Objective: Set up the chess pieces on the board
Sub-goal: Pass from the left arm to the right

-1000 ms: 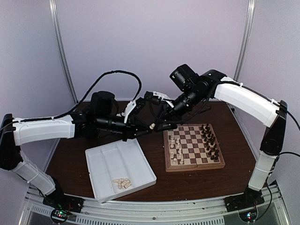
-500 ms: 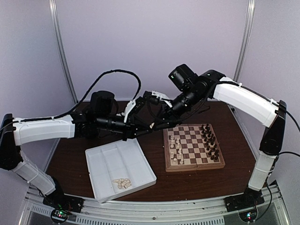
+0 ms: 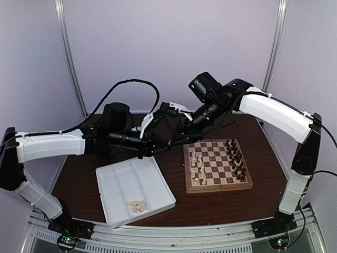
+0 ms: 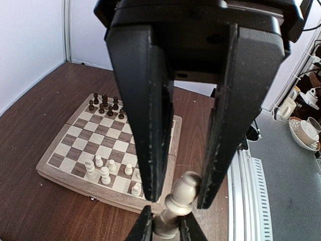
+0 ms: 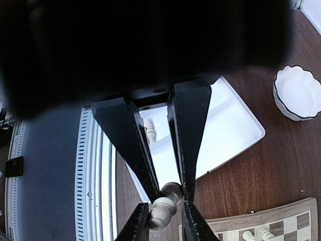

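well, this was your scene:
left gripper: your left gripper (image 4: 178,195) reached in from 9 o'clock, jaws clamped on a cream piece (image 4: 176,201) held in the air.
right gripper: your right gripper (image 5: 169,193) reached in from 2 o'clock, tip to tip with the left, jaws pressed on the same piece from both sides.
cream piece: gripped by both pairs of fingers at once, above the table (image 3: 210,208), off the board's 10 o'clock corner.
board: the board (image 3: 216,163) lay flat at 3 o'clock of the tray (image 3: 121,182).
cream men: the cream men (image 3: 197,167) stood along the board's 9 o'clock edge.
dark men: the dark men (image 3: 236,158) stood along its 3 o'clock edge.
loose cream pieces: the loose cream pieces (image 3: 137,206) lay in the tray's 5 o'clock compartment.
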You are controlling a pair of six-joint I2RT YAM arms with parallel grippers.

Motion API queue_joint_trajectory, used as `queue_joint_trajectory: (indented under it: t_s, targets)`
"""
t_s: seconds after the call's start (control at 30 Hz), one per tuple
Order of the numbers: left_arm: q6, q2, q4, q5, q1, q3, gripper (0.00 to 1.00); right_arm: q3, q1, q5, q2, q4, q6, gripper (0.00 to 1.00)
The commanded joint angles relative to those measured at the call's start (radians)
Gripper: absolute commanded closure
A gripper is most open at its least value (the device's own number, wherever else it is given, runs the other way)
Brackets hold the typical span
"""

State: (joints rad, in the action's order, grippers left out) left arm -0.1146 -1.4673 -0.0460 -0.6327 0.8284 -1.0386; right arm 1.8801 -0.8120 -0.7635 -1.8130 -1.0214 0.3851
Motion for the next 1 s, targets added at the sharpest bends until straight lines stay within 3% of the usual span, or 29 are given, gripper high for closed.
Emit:
queue_joint_trajectory:
  t_s: [0.0,0.37,0.5,0.57,0.6,0.83,0.97]
  targets:
    - [-0.004,-0.014,-0.003,-0.025,0.000,-0.034,0.83,0.017,-0.006,-0.011,0.000,0.033,-0.018,0.73]
    - [-0.003,0.001,-0.007,-0.005,-0.002,-0.028,0.79,0.015,-0.006,-0.006,-0.009,0.031,-0.020,0.85]
    - [-0.001,0.014,-0.014,0.024,-0.003,-0.013,0.58,0.016,-0.003,0.033,0.000,0.020,-0.004,0.87]
    - [0.006,0.030,-0.025,0.052,-0.005,0.003,0.18,0.016,0.009,0.060,0.007,0.014,0.003,0.87]
    - [0.021,0.038,-0.023,0.076,-0.005,0.009,0.04,0.010,0.017,0.073,0.013,0.011,0.009,0.87]
    - [0.105,0.141,0.011,0.231,-0.005,0.048,0.02,-0.112,0.109,0.156,0.075,0.020,0.059,0.87]
    - [0.070,0.200,-0.023,0.489,-0.012,0.092,0.02,-0.182,0.139,0.207,0.115,0.025,0.094,0.87]
